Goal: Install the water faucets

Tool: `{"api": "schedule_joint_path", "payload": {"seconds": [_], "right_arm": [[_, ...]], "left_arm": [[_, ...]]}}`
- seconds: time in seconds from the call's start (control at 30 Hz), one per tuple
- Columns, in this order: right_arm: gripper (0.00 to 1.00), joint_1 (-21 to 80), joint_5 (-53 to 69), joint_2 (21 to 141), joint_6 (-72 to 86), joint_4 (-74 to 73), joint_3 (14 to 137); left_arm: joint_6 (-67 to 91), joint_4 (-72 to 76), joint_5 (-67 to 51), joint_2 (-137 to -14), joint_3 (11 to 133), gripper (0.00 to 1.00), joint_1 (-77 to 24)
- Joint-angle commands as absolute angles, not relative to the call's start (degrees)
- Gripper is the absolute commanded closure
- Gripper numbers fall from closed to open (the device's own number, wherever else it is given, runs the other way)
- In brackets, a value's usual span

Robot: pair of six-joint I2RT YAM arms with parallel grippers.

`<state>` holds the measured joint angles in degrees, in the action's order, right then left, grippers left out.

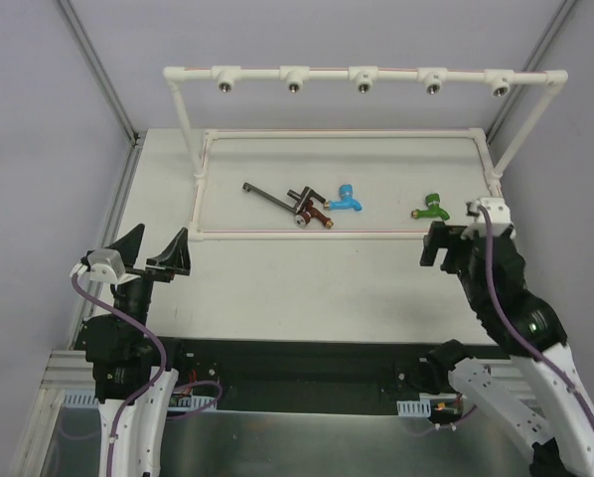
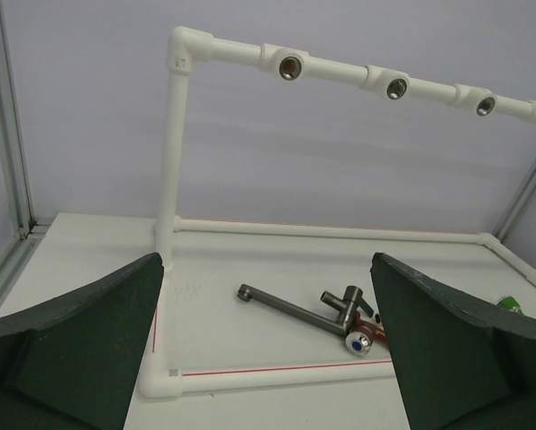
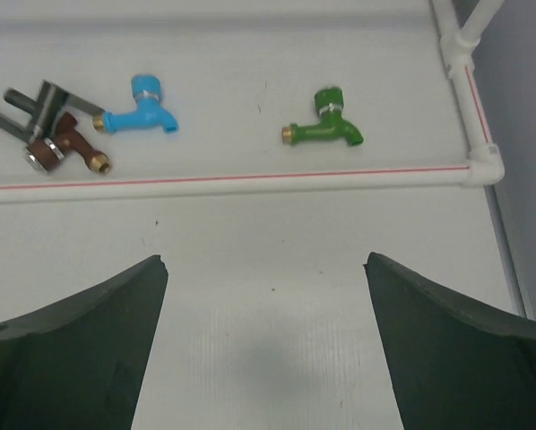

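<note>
Lying inside the frame's near rail point(image 1: 257, 235) are faucets point(image 1: 348, 198) (green one point(image 1: 433, 209) apart).

We can read no text, label, brand or number anywhere; faint marks point(image 2: 185, 288) on the table point(image 2: 277, 260) are too blurred to decipher.

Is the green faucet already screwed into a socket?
No, the green faucet lies loose on the table, inside the pipe frame.
</note>
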<state>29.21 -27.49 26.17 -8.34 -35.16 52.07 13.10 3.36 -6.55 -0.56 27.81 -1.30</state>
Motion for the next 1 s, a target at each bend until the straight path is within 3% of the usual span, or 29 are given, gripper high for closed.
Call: {"api": "schedule_joint_path", "payload": {"seconds": [0.0, 0.3, 0.53, 0.73, 0.97], "right_arm": [[0.04, 29.0, -26.7, 46.6, 2.9, -47.5, 60.7], [0.04, 28.7, -10.0, 76.2, -1.2, -41.8, 72.2], [0.04, 28.7, -6.8, 95.6, -6.1, -37.3, 78.6], [0.04, 28.5, 1.6, 105.5, -8.9, -35.8, 83.3], [0.04, 28.5, 10.1, 107.7, -13.4, -31.9, 80.2]], "left_arm": [[13.1, 3.3, -5.1, 9.0, 28.2, 0.01, -3.2], [10.8, 0.4, -2.2, 9.4, 29.4, 0.01, -6.2], [10.9, 0.4, -2.0, 9.5, 29.4, 0.01, -7.2], [10.6, 0.3, -2.1, 9.5, 29.4, 0.01, -7.4], [10.7, 0.4, -2.1, 9.4, 29.3, 0.01, -7.4]]}}
